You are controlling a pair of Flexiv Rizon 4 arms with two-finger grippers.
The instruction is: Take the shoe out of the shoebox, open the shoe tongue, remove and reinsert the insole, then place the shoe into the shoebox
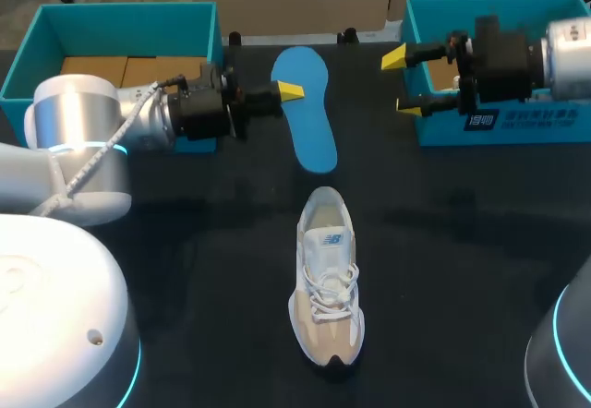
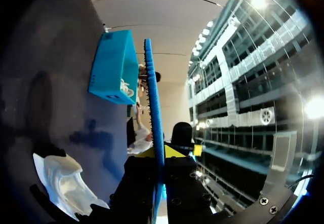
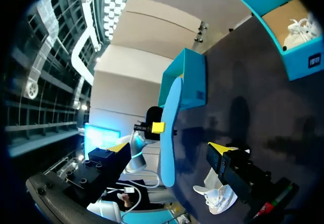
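The blue insole (image 1: 307, 117) hangs above the table's far middle, with my left gripper (image 1: 289, 90) shut on its edge. In the left wrist view the insole (image 2: 153, 107) runs edge-on out of that gripper (image 2: 163, 153). The white and beige shoe (image 1: 328, 279) lies on the dark table nearer the front, toe toward me, laces loose. My right gripper (image 1: 404, 82) stands open to the right of the insole, over the right shoebox's (image 1: 499, 126) left end. From the right wrist, the insole (image 3: 171, 127) stands ahead of the open right gripper (image 3: 169, 148), untouched by it.
A second teal box (image 1: 120, 20) sits at the back left, behind my left arm. The right shoebox (image 3: 296, 62) has another white shoe (image 3: 299, 29) inside. The shoe on the table (image 3: 218, 196) lies nearer the front than the right gripper and to its left.
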